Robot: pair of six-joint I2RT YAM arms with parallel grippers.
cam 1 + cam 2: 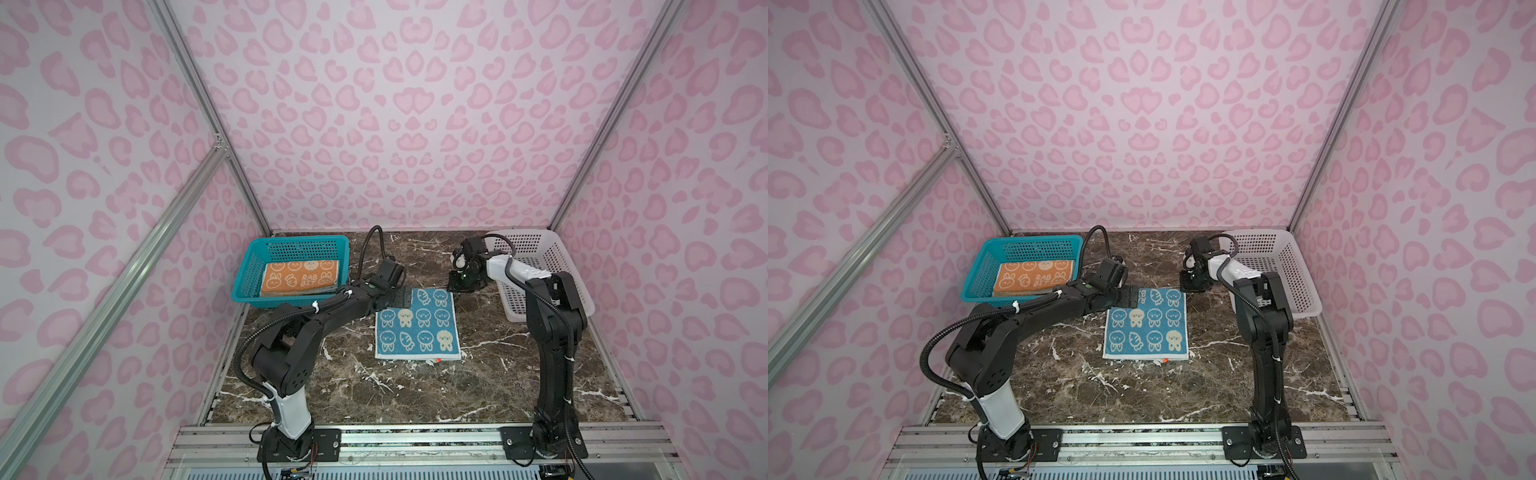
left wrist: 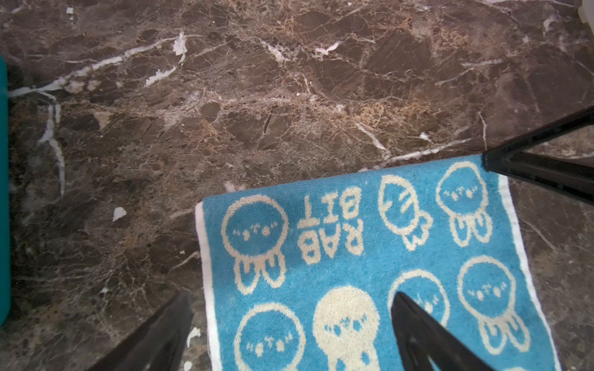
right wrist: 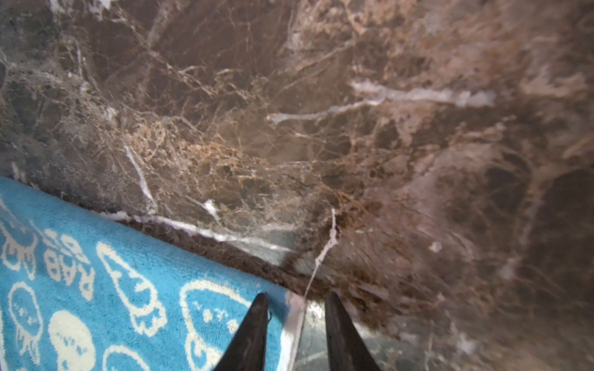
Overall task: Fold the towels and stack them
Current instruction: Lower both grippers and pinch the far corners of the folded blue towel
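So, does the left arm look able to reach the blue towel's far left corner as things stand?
Probably yes: the left gripper is open just by that corner of the blue towel, straddling its left edge, with nothing in between.

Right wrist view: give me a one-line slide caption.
Right gripper straddles the white-edged corner of the blue towel on the marble table, jaws apart.

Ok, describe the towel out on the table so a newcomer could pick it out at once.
On the dark marble tabletop, look between the teal basket at back left and the white basket at back right. The blue towel lies spread flat there. Its blue ground with pale rabbit drawings sets it apart from the orange towel, which sits inside the teal basket.
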